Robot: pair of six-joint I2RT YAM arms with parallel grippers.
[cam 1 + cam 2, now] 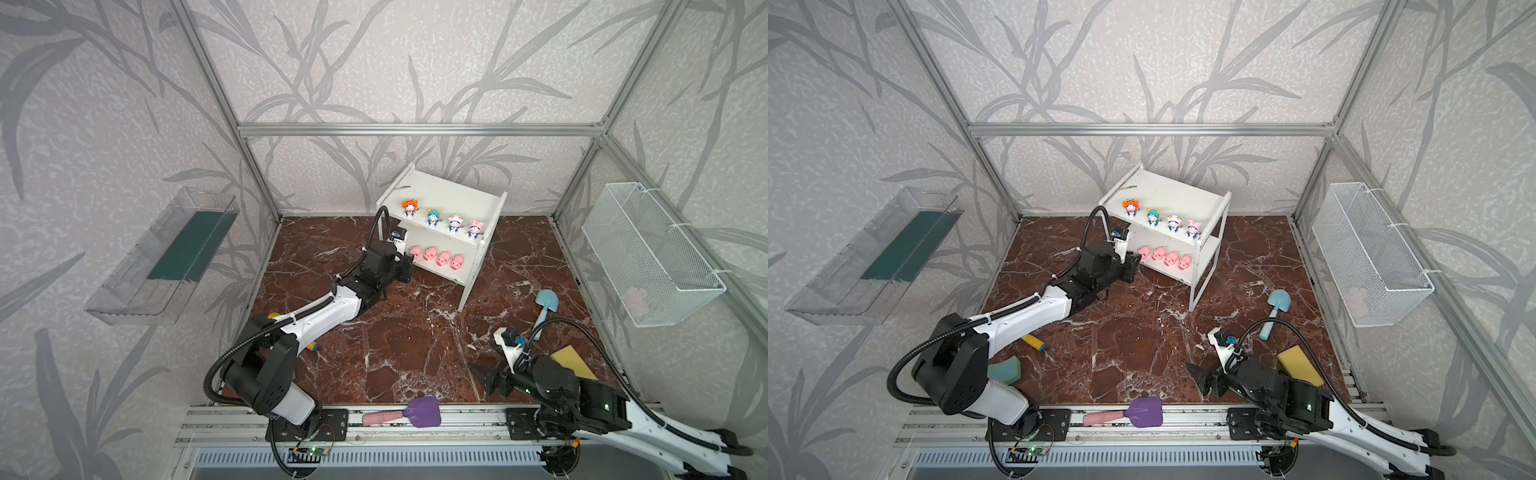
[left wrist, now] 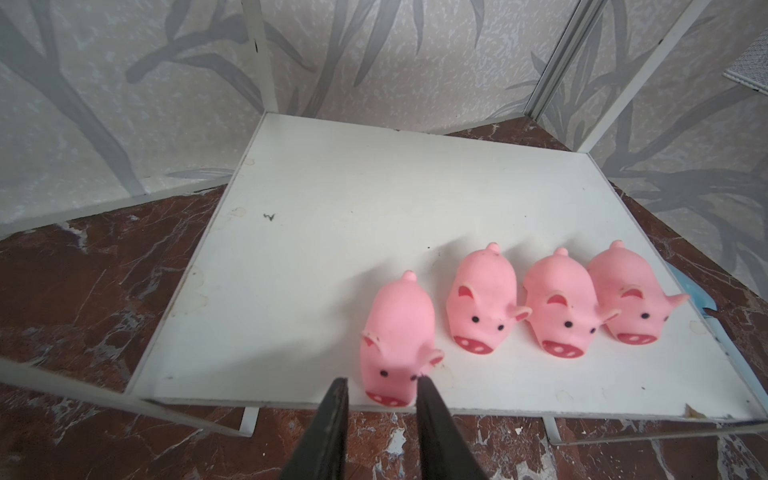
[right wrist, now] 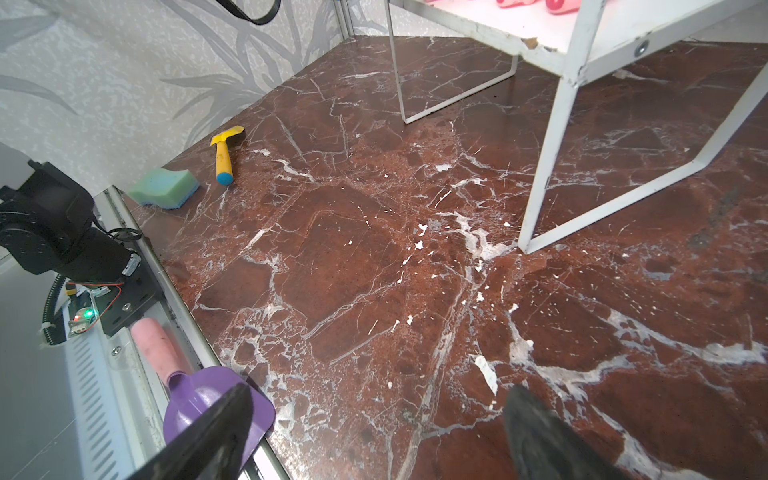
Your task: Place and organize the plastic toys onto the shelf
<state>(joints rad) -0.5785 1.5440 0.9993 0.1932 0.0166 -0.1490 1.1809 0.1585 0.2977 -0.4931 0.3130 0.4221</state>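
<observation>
The white shelf [image 1: 436,193] stands at the back of the marble table. Its upper board carries several blue-white figurines, from the orange-hatted one [image 1: 409,208] to the pink-hatted one [image 1: 474,228]. Several pink pigs [image 2: 552,307] line the lower board [image 2: 332,208]. The leftmost pig [image 2: 395,332] stands nearest the front edge. My left gripper [image 2: 382,380] is at that pig's snout with its jaws drawn close together. One fingertip [image 2: 424,384] touches the pig's cheek and the other is slightly apart from it. My right gripper [image 3: 380,390] hangs open and empty over the near right of the table.
A purple shovel [image 1: 417,411] lies on the front rail. A blue shovel [image 1: 544,305] and a yellow sponge [image 1: 573,361] lie at the right. A yellow hammer [image 3: 224,156] and a green sponge [image 3: 164,193] lie at the left. A wire basket [image 1: 652,253] and a clear tray [image 1: 162,257] hang on the walls.
</observation>
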